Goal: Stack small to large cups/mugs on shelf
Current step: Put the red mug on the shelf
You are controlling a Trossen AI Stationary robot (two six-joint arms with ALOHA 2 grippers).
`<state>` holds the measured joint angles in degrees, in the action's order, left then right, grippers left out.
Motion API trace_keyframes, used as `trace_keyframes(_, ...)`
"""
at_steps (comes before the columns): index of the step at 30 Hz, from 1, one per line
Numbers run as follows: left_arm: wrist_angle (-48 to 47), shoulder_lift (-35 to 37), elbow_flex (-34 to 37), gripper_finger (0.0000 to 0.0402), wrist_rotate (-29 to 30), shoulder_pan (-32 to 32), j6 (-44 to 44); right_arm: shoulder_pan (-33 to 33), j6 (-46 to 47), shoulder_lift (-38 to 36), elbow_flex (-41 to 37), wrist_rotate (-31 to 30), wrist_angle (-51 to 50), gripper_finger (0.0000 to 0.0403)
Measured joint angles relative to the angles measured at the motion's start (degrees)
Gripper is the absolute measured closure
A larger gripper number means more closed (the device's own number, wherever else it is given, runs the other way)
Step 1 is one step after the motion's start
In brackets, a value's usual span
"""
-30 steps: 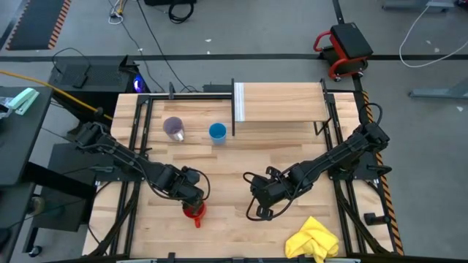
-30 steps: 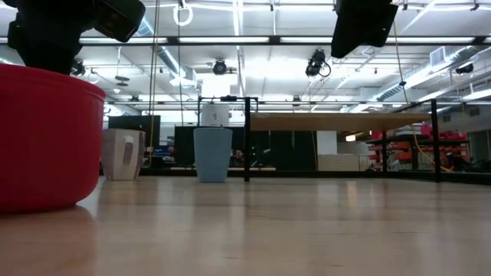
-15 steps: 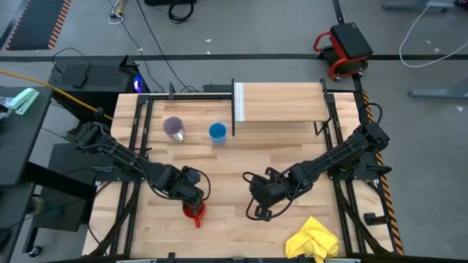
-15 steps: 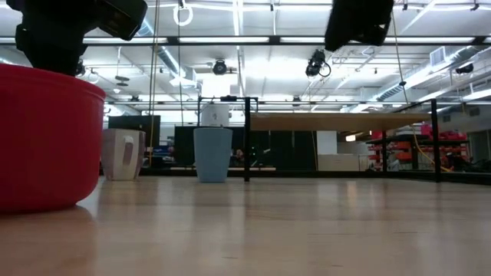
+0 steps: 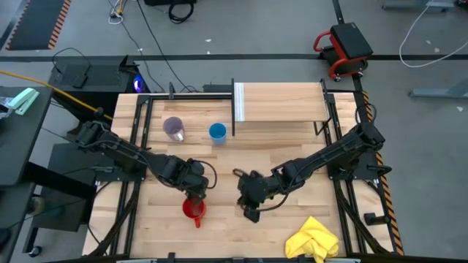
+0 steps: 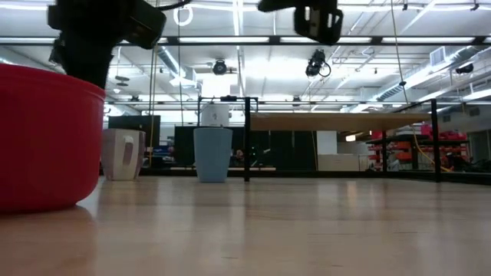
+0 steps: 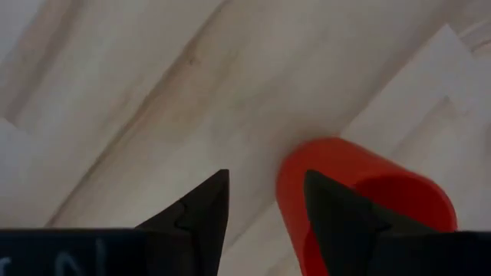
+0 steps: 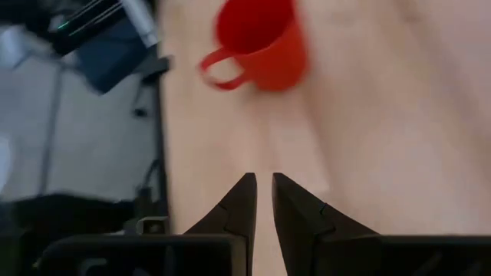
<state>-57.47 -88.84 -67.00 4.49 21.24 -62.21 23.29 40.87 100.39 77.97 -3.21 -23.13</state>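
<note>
The red mug (image 5: pixel 193 209) stands upright on its base near the table's near edge, with its handle (image 8: pixel 219 69) toward that edge. My left gripper (image 5: pixel 197 190) is open just past the mug's far side; in the left wrist view (image 7: pixel 265 180) one finger overlaps the mug (image 7: pixel 368 192). My right gripper (image 5: pixel 248 210), shut, hovers to the mug's right, pointing toward it (image 8: pixel 261 180). The purple-grey cup (image 5: pixel 174 129) and the light-blue cup (image 5: pixel 217 132) stand on the table left of the shelf (image 5: pixel 281 102). My left gripper stands at the far side of the red mug's rim (image 7: pixel 295 165), pointing down from above. One finger (image 7: pixel 330 207) lies in front of the rim, and I cannot tell whether it touches. The mug stands upright on the table.
A yellow cloth (image 5: pixel 314 239) lies at the near right corner. The shelf's white end panel (image 5: pixel 238 102) stands just right of the light-blue cup. Bare planks lie between the two cups and the mug. In the low view the two cups (image 6: pixel 212 153) stand to the left of the shelf (image 6: pixel 337 121).
My left gripper has moved from over the red mug toward the far edge and slightly right, uncovering the mug from above. My right gripper has moved toward the table's left, closer to the mug. The mug has stayed in place.
</note>
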Motion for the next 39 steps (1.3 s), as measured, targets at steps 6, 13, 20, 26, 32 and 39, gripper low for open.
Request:
trace_keyframes(6,-0.13,0.02,0.0,0.0229,0.0,-4.67,3.16,-0.04,-1.62,4.22,0.0,3.71,6.92,0.0353)
trace_keyframes(13,-0.17,0.02,0.0,0.0229,-0.16,-9.37,6.18,-1.02,-2.19,8.03,0.02,3.92,15.54,0.0353)
trace_keyframes(20,-0.02,0.02,0.0,0.0229,-1.83,-12.42,7.71,-3.13,-4.77,14.06,2.75,6.48,18.91,0.0353)
trace_keyframes(26,-0.15,0.02,0.0,0.0228,-2.44,-13.1,7.82,-4.84,-2.63,18.9,11.46,7.23,15.64,0.0353)
trace_keyframes(32,-1.31,0.02,0.0,0.0228,-2.79,-13.1,7.82,-5.3,-4.05,21.55,21.18,1.43,1.67,0.0353)
trace_keyframes(39,-4.14,0.02,0.0,0.0229,-2.77,-13.1,7.82,-5.27,-5.28,24.81,25.12,2.37,-1.6,0.0353)
